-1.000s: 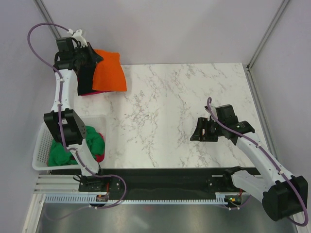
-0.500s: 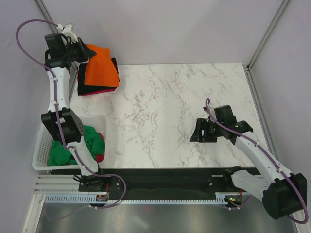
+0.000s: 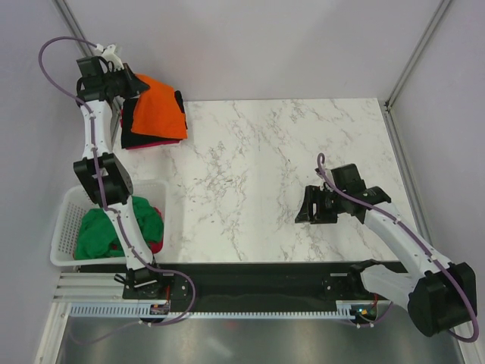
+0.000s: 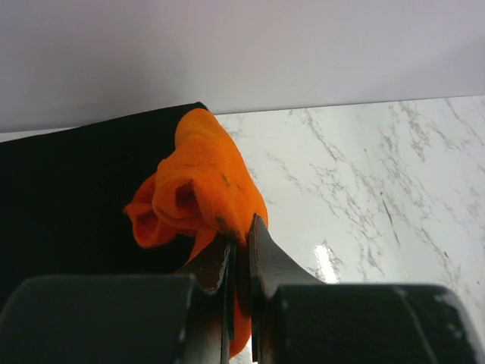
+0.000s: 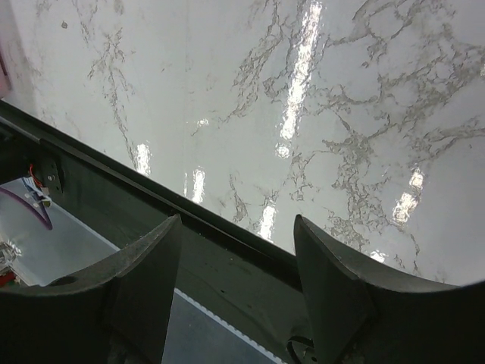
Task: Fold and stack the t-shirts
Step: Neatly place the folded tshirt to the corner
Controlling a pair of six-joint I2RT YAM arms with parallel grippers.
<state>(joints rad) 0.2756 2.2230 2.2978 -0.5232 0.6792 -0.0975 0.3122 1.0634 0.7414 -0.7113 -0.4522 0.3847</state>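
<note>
A folded orange t-shirt [image 3: 156,112] lies on top of a black t-shirt [image 3: 129,129] and a pink-red one [image 3: 151,144] at the table's far left corner. My left gripper [image 3: 133,85] is shut on the orange shirt's far edge, the cloth [image 4: 201,186] bunched at its fingertips over the black fabric [image 4: 68,197]. A green t-shirt [image 3: 102,231] and a bit of red cloth [image 3: 157,244] sit in the white basket [image 3: 64,220]. My right gripper [image 3: 305,206] hangs open and holds nothing over the table's near right; in its wrist view the fingers [image 5: 144,280] frame the table edge.
The marble table [image 3: 265,167] spreads between the stack and my right arm. A black rail [image 3: 250,277] runs along its near edge. Grey walls and metal posts [image 3: 413,53] close in the back and sides.
My left gripper carried the orange shirt back toward the far left corner and set it over the stack, with a small shift right in the last half second. The right arm barely moved.
</note>
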